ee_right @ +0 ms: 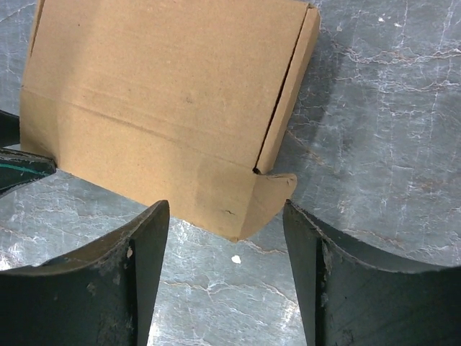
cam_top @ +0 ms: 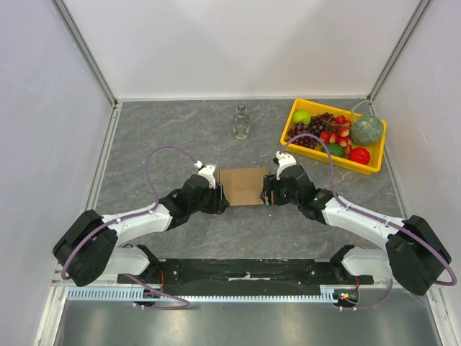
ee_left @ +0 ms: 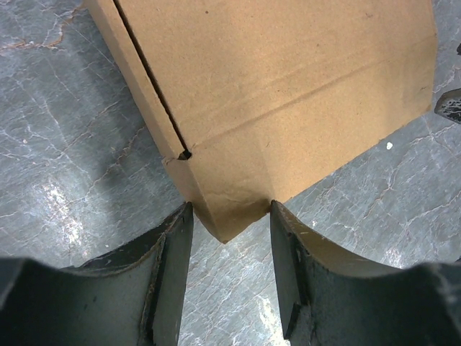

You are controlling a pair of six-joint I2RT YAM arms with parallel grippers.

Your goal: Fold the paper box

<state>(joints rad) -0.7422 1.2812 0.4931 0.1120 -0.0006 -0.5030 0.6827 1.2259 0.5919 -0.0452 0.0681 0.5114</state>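
The brown cardboard paper box (cam_top: 243, 186) lies folded into a flat closed carton at the table's middle, between my two grippers. In the left wrist view the box (ee_left: 288, 86) fills the top, and its near corner flap points into the gap of my open left gripper (ee_left: 230, 216), whose fingertips flank that corner. In the right wrist view the box (ee_right: 166, 94) shows a slit along its right side and a loose corner flap, which sits just ahead of my open right gripper (ee_right: 227, 216). In the top view the left gripper (cam_top: 216, 196) and right gripper (cam_top: 268, 192) stand at the box's two sides.
A clear glass bottle (cam_top: 241, 121) stands behind the box. A yellow tray (cam_top: 305, 145) of fruit sits at the back right. White walls enclose the grey marbled table (cam_top: 173, 144) on three sides.
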